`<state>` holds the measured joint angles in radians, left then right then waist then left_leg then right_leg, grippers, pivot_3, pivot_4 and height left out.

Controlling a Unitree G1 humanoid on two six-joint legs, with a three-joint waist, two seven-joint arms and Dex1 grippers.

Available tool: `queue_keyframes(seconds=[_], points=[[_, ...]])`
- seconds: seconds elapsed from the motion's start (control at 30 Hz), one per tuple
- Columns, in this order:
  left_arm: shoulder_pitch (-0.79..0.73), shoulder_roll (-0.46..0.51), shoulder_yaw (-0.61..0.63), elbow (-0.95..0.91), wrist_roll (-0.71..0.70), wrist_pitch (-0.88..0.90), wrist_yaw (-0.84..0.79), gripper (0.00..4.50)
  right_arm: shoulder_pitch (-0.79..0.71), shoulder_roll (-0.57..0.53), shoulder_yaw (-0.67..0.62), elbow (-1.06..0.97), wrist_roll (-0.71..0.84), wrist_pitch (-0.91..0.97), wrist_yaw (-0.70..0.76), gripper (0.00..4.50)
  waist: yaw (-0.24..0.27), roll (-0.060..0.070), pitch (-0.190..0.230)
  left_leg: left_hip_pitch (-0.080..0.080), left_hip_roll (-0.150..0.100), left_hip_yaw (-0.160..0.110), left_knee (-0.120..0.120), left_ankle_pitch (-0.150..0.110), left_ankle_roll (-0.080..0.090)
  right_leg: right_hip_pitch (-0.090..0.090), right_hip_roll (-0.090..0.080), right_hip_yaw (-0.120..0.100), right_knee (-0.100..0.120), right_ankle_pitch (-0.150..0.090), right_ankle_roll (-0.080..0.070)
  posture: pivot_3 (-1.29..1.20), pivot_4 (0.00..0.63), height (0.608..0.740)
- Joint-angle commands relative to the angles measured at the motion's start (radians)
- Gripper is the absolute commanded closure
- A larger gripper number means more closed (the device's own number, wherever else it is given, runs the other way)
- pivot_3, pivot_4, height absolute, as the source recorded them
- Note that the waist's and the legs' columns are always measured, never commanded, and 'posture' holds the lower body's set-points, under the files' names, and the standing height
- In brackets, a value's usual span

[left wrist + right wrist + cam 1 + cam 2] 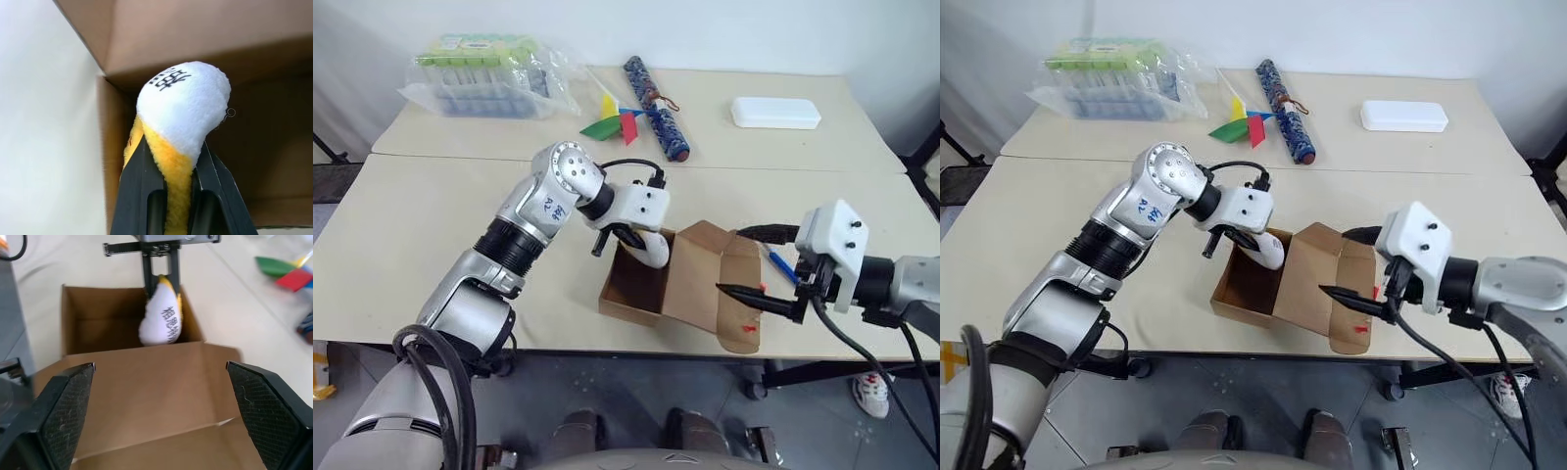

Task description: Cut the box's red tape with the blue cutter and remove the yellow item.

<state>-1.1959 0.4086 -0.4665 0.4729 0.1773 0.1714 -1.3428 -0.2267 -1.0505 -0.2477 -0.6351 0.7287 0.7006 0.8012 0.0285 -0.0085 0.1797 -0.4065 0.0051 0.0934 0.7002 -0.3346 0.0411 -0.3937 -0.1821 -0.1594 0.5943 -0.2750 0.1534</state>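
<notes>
Beige bench point(431, 235) carries open box point(651, 284) near front edge. Left fingers point(142, 191) are closed on yellow item point(164, 318) w/ white face, inside box. Right fingers point(266, 404) wide open, at 3 o'clock of box, over flap.

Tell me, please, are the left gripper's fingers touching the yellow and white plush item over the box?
Touching. In the left wrist view both black fingers of the left gripper press into the yellow and white plush item, squeezing its yellow part between them.

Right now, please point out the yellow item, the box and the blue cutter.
yellow item point(183, 110): left wrist view, white plush top.
box point(690, 274): left eye view, opened flap.
blue cutter point(780, 264): left eye view, shaft.
</notes>
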Motion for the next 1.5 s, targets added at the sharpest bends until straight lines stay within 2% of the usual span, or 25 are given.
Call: queue_keyframes(seconds=[0.03,0.23,0.5,0.63,0.83,0.97,1.1,1.43,1.5], points=[[-0.032,-0.003,0.061,-0.050,-0.039,0.088,0.012,4.44,-0.034,-0.023,-0.004,0.020,-0.018,-0.020,0.037,0.00,0.000,0.000,0.000,0.000,0.000,0.000,0.000,0.000,0.000,0.000,0.000,0.000,0.000,0.000,0.000,0.00,0.150,0.740],[-0.100,0.007,0.268,-0.068,-0.119,0.417,0.206,4.44,-0.169,-0.010,0.020,0.132,-0.005,-0.032,0.099,0.00,-0.004,0.000,0.000,0.000,0.000,-0.001,0.000,0.000,0.000,0.000,0.000,0.000,0.001,0.000,0.000,0.00,0.150,0.740],[-0.005,0.098,0.379,-0.270,-0.124,0.740,0.403,4.44,-0.358,0.098,0.088,0.304,-0.001,-0.082,0.197,0.00,-0.007,0.000,0.000,0.002,0.000,-0.001,-0.001,0.000,-0.001,-0.001,0.000,0.000,0.004,0.000,0.000,0.00,0.150,0.740],[0.172,0.222,0.393,-0.356,-0.070,0.952,0.523,4.44,-0.508,0.210,0.129,0.442,0.048,-0.069,0.248,0.00,-0.018,0.000,0.000,0.002,0.000,-0.001,-0.001,0.000,-0.001,-0.001,0.000,0.001,0.005,0.000,0.000,0.00,0.150,0.740],[0.384,0.328,0.386,-0.500,-0.080,1.090,0.604,4.44,-0.608,0.278,0.236,0.563,-0.023,-0.101,0.374,0.00,-0.018,-0.001,0.001,0.002,0.001,-0.003,-0.001,0.001,-0.002,-0.002,0.000,0.001,0.010,0.000,0.000,0.00,0.150,0.740],[0.454,0.376,0.387,-0.552,-0.102,1.119,0.626,4.44,-0.640,0.311,0.279,0.608,-0.064,-0.130,0.432,0.00,-0.020,-0.001,0.001,0.003,0.000,-0.003,-0.001,0.001,-0.003,-0.002,0.000,0.002,0.010,0.000,0.000,0.00,0.150,0.740],[0.462,0.382,0.441,-0.581,-0.143,1.179,0.651,3.13,-0.677,0.340,0.295,0.654,-0.100,-0.151,0.460,0.00,-0.027,-0.001,0.001,0.003,0.001,-0.003,-0.001,0.001,-0.003,-0.002,0.000,0.002,0.011,0.000,0.000,0.00,0.150,0.740],[0.459,0.516,0.511,-0.748,-0.267,1.253,0.629,0.01,-0.699,0.345,0.279,0.662,-0.123,-0.170,0.509,0.00,-0.030,-0.001,0.001,0.003,0.001,-0.003,-0.001,0.001,-0.004,-0.003,0.000,0.002,0.012,0.000,0.000,0.00,0.150,0.740],[0.472,0.557,0.535,-0.781,-0.311,1.259,0.601,0.01,-0.706,0.346,0.279,0.674,-0.128,-0.175,0.515,0.00,-0.030,-0.001,0.001,0.003,0.001,-0.003,-0.001,0.001,-0.004,-0.003,0.000,0.003,0.011,0.000,0.000,0.00,0.150,0.740]])
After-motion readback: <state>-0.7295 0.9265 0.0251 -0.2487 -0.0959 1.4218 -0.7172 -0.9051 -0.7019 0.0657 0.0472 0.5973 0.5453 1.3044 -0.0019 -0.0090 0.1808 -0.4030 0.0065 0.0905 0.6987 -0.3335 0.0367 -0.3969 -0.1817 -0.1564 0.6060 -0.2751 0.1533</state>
